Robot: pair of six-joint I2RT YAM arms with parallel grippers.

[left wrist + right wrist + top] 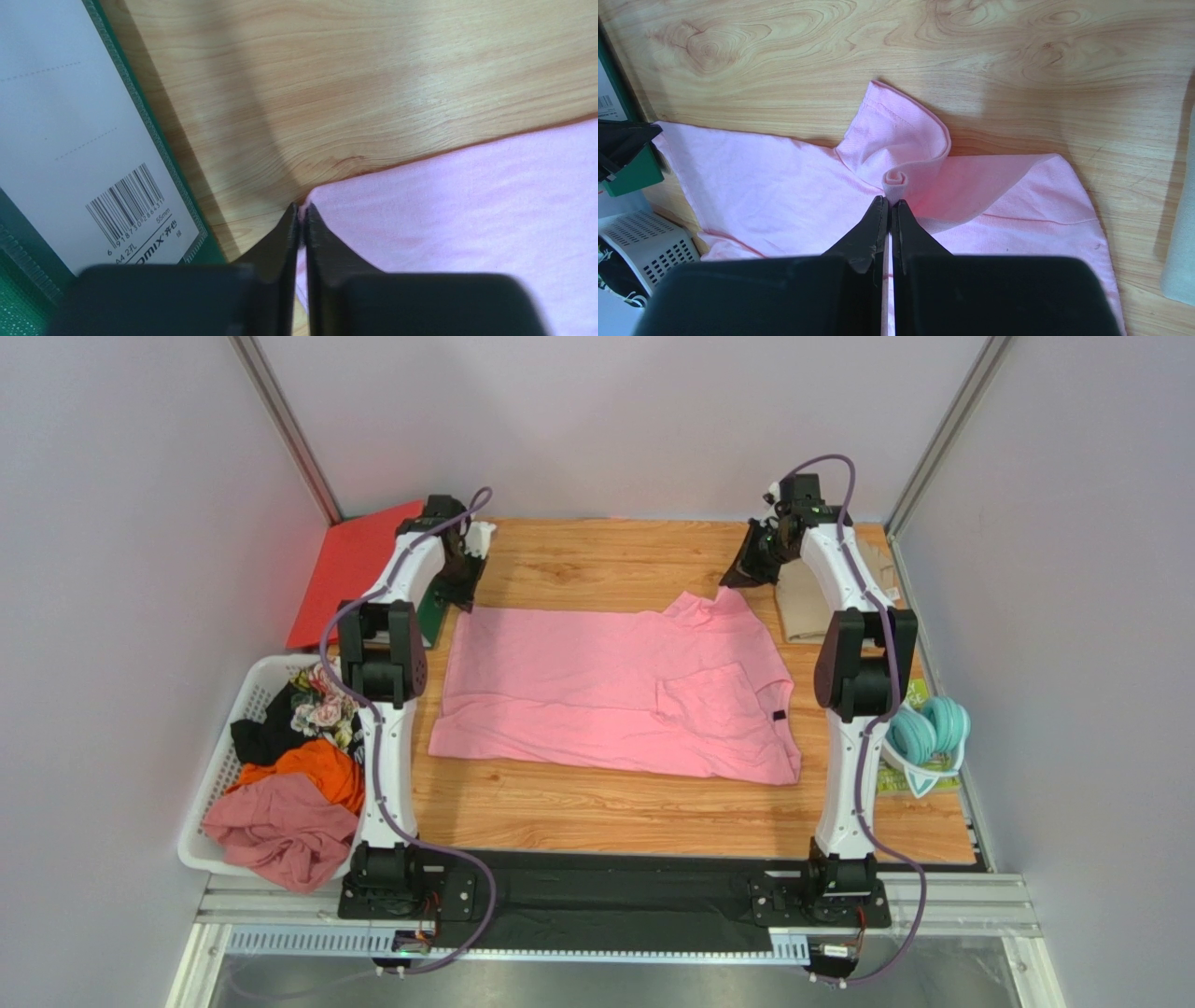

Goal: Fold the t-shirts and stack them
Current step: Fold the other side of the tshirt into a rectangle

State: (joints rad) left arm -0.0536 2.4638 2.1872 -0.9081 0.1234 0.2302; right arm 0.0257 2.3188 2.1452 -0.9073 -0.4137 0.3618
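Note:
A light pink t-shirt [603, 693] lies spread across the wooden table, its small dark label [773, 717] near the right edge. At the shirt's far left corner my left gripper [302, 208] is shut, with the corner of pink cloth [456, 203] pinched between its tips. My right gripper [889, 203] is shut on a rolled fold of the same shirt [899, 150] at the far right and holds it raised off the table. In the top view the left gripper [456, 598] and right gripper [746, 567] stand at the far corners. A khaki-beige t-shirt [802, 602] lies folded behind the right arm.
A white basket [232, 756] of mixed clothes stands at the left edge. A red folder [351, 567] leans at the back left, and a green folder with a barcode label [70, 140] lies beside the left gripper. A teal object [929, 732] sits at the right edge.

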